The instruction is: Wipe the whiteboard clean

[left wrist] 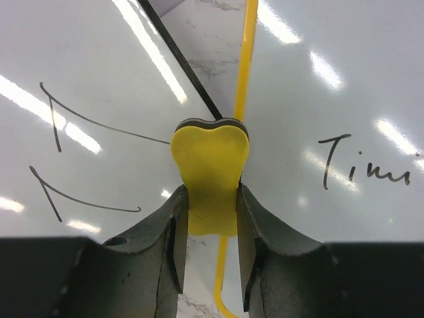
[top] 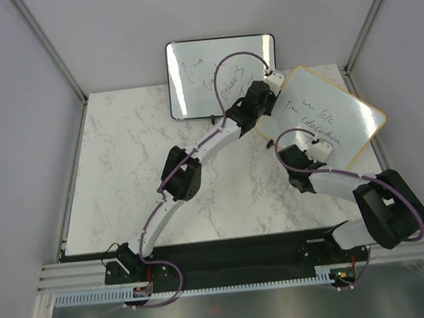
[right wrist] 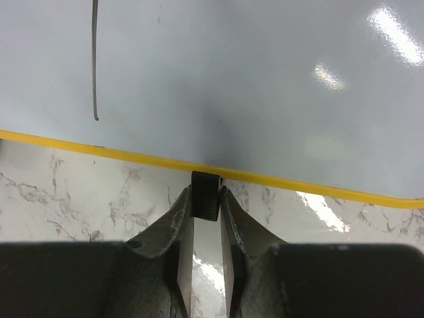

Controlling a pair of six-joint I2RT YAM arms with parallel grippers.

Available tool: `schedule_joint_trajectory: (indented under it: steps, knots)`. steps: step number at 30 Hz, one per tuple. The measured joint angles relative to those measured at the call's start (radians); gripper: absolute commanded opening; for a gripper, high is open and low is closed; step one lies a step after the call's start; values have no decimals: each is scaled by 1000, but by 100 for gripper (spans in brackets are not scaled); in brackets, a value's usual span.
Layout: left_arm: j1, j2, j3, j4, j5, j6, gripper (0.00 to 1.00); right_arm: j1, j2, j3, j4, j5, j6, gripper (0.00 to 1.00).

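Left gripper (left wrist: pixel 212 196) clamps a yellow eraser (left wrist: pixel 211 165) at the edge of the whiteboard (top: pixel 352 115), askew at the right rear of the table (top: pixel 137 159), right gripper (right wrist: pixel 205 200) pinching its black foot (right wrist: pixel 205 182); handwriting (top: pixel 315 123) covers it, so wiping seems barely begun

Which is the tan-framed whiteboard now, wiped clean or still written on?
Still written on: black handwriting runs across the whiteboard in the top view, and the left wrist view shows it too.

The whiteboard (top: pixel 335 113) lies askew on the far right of the desk (top: pixel 137 159). The other board (top: pixel 197 78) lies just left of it at the far edge. The left hand (top: pixel 271 84) holds an eraser (left wrist: pixel 210 172) where their edges converge. The right hand (top: pixel 320 145) grips the whiteboard's near edge.
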Motion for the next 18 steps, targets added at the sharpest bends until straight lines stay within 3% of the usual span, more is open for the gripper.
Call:
schedule_joint_trajectory:
  steps: [7, 18]
  knots:
    - [-2, 27, 35, 83, 51, 39, 2, 0, 0, 0, 0, 0, -2, 0]
    - [-87, 28, 69, 166, 241, 18, 2, 1, 1, 1, -1, 0, -3, 0]
